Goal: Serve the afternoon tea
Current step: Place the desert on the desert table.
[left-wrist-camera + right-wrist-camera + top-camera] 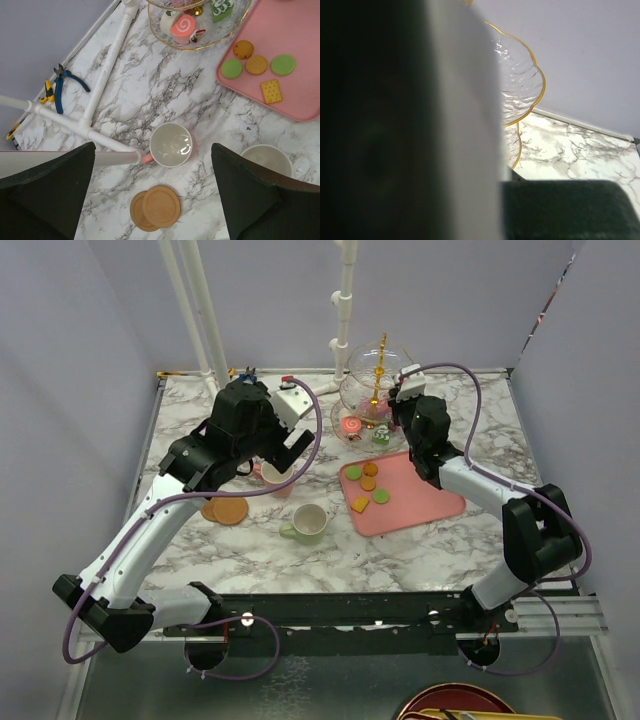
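One pink mug (171, 145) stands below and between the spread left jaws; beside the stand (519, 82), the right jaws' state cannot be told.

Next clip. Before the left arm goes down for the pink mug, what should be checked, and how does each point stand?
1. Left gripper open, above the pink mug: ok.
2. Pink mug upright, framed between the fingers: ok.
3. Green mug standing apart from the pink one: ok.
4. Coasters spread out for two mugs: not ok, they overlap.
5. Right gripper open or shut near the glass stand: cannot tell, its wrist view is mostly blocked.
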You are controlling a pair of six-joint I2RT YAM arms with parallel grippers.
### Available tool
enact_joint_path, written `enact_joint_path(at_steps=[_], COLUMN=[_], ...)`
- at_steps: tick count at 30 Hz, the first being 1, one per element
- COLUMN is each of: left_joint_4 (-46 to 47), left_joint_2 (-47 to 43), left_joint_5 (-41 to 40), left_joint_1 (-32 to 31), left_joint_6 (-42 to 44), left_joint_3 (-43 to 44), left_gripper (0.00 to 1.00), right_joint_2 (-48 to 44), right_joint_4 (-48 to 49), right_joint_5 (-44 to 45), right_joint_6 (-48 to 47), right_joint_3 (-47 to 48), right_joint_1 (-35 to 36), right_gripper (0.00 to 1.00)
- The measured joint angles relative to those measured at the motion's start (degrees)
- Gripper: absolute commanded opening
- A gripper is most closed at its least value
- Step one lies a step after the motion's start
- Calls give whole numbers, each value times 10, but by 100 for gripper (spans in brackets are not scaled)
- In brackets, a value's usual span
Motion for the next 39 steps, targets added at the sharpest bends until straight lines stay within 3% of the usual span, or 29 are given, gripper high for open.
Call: enact_joint_path(at_steps=[8,15,24,39], left_joint_4=[-1,-1,-1,-1], left_joint_2=[-7,-7,-7,-10], left_joint_5=[2,2,3,5], left_joint_1=[0,0,0,0], left_joint_6=[-3,-2,-2,-2], left_joint_3=[-9,-9,-9,-10], left_gripper=[99,99,99,99], right_joint_2=[8,8,-10,-178], right_joint_4=[1,2,2,-16], right_joint_5=[-8,-21,-24,6], right_joint_6=[12,30,44,91], right_joint_3=[2,2,2,-97], right_joint_1=[0,0,0,0], right_gripper=[45,52,54,55])
